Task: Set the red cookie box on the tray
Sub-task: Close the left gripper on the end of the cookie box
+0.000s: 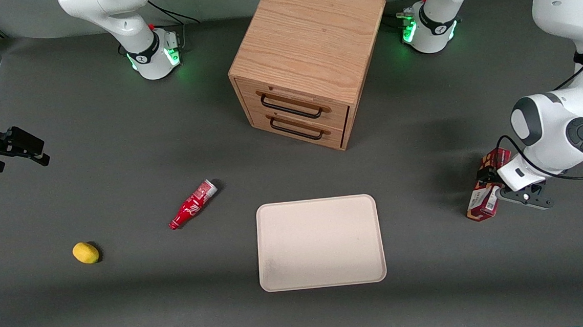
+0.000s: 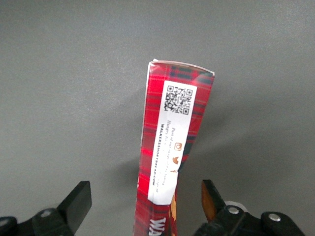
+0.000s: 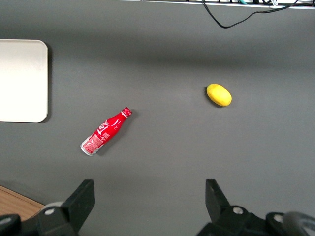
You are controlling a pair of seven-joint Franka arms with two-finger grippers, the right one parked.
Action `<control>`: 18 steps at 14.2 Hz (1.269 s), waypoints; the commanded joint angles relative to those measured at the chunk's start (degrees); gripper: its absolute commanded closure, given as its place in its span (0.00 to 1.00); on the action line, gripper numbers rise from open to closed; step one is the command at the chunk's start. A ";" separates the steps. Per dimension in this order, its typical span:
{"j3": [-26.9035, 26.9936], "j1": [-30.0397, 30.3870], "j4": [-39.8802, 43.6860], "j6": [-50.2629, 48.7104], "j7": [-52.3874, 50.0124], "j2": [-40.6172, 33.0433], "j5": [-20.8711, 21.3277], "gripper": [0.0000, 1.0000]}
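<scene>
Toward the working arm's end of the table (image 1: 127, 308), my gripper (image 2: 146, 199) hangs low over the red cookie box (image 1: 487, 188), fingers spread wide w/ the box between them. Wrist view shows one finger (image 2: 78, 199) and the other clear of the cardboard on both sides, so the gripper is released, not grasping anything. Box stands on its long narrow edge on the gray surface, long axis running roughly toward and away from the front camera, white label w/ QR code on the narrow face that shows in the wrist view. From the front, my wrist covers part of the box's side.

Tray (image 1: 322, 279) sits near the table's middle, nearer the front camera than the wooden drawer cabinet (image 1: 305, 60), well apart from the box and w/ nothing on it. Cabinet's two drawers are shut, black handles facing the tray.

Farther toward the parked arm's end: a small red soda bottle (image 1: 193, 204) lying on its side, beside the tray but not touching it, and a yellow lemon (image 1: 86, 252) further along, slightly nearer the camera than the bottle.
</scene>
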 commanded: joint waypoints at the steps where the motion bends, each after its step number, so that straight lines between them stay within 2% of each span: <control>1: -0.40 0.34 -0.06 0.59 1.55 0.04 -1.10 0.00; 3: -0.40 0.34 -0.15 0.59 1.55 0.04 -1.19 0.00; 4: -0.40 0.43 -0.15 0.50 1.55 0.04 -1.19 0.08; 6: -0.40 0.43 -0.23 0.59 1.55 0.04 -1.19 0.71; 7: -0.40 0.43 -0.23 0.50 1.55 -0.05 -1.19 0.99; 14: -0.49 0.34 -0.15 -2.13 1.20 -1.80 -1.54 1.00; 16: -0.49 -0.01 1.16 -6.94 -0.02 -4.43 -1.63 1.00; 18: -0.41 0.43 5.54 -16.41 -0.29 -7.25 -1.63 1.00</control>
